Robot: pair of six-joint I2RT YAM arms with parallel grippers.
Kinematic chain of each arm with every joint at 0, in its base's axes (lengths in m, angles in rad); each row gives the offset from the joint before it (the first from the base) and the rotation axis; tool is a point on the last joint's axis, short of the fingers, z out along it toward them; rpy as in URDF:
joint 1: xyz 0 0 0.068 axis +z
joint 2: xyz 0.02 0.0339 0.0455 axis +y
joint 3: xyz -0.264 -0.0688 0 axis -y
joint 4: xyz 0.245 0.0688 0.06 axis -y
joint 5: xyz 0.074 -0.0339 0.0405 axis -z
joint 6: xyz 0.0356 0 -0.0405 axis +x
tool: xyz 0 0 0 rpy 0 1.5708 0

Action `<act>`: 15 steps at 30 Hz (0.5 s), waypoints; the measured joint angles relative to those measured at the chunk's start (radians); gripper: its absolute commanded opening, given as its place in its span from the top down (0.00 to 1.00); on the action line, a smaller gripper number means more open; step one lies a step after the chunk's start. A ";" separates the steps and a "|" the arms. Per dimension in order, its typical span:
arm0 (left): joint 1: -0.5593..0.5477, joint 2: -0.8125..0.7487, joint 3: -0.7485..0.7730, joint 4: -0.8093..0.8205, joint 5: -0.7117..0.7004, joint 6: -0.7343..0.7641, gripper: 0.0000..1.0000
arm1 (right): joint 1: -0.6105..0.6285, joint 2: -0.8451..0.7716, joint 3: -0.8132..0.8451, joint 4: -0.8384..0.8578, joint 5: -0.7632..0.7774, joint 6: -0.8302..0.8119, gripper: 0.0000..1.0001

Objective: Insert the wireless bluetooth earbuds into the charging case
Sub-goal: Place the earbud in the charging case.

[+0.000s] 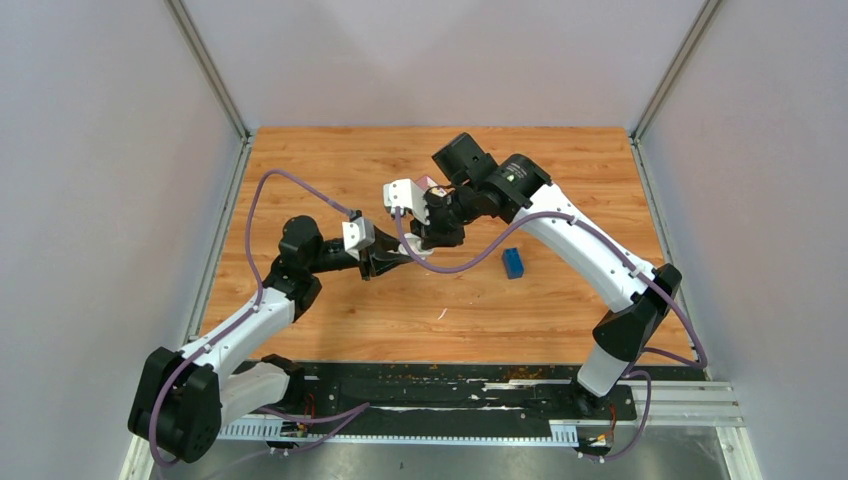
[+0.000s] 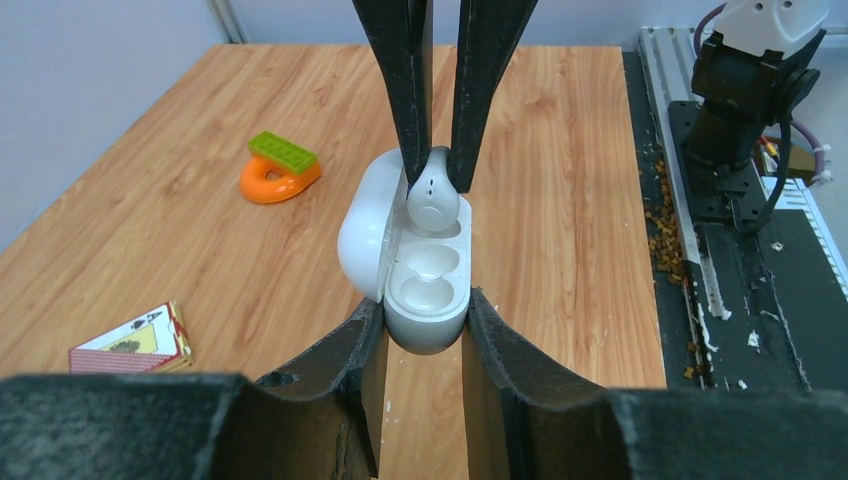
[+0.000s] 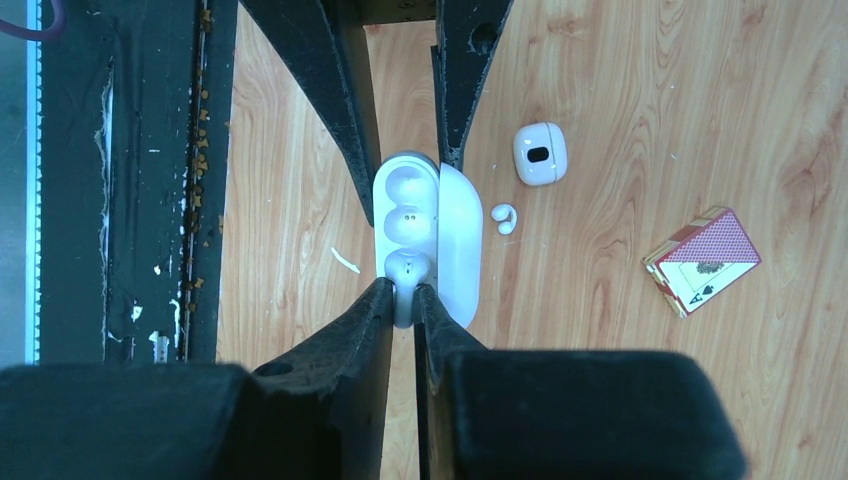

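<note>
Left tool (image 2: 425,305): clenched on one end of the charging case (image 2: 428,335), a finger on each side wall. Lid stands open.

Right tool (image 2: 437,178): pinched on the stem of an earbud (image 2: 435,205), whose body sits in the socket at the other end of the case. The socket beside the left tool is bare.

Top view: both tools meet at mid-bench (image 1: 330,160). The case is all but hidden under them. A blue block (image 1: 513,263) lies to their right and a white sliver (image 1: 441,314) nearer.

Left wrist view only: an orange ring (image 2: 268,182) carrying a green brick (image 2: 283,152), far left of the case.

Right wrist view only: a second earbud (image 3: 504,217) loose on the wood just beside the open lid, not touching it. Close by it is a small white rounded block (image 3: 540,153) with a dark spot.

Both wrist views: a deck of cards (image 3: 700,260), well apart from the case.
</note>
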 measured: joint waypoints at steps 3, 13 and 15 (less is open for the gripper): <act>0.000 0.000 0.000 0.009 -0.005 -0.022 1.00 | 0.000 0.000 -0.001 0.000 0.005 -0.003 0.86; 0.000 0.001 0.000 0.027 -0.015 -0.060 1.00 | 0.000 0.000 -0.021 0.004 0.029 -0.021 0.85; 0.000 0.001 0.000 0.027 -0.015 -0.063 1.00 | 0.000 0.000 -0.023 0.008 0.030 -0.022 0.82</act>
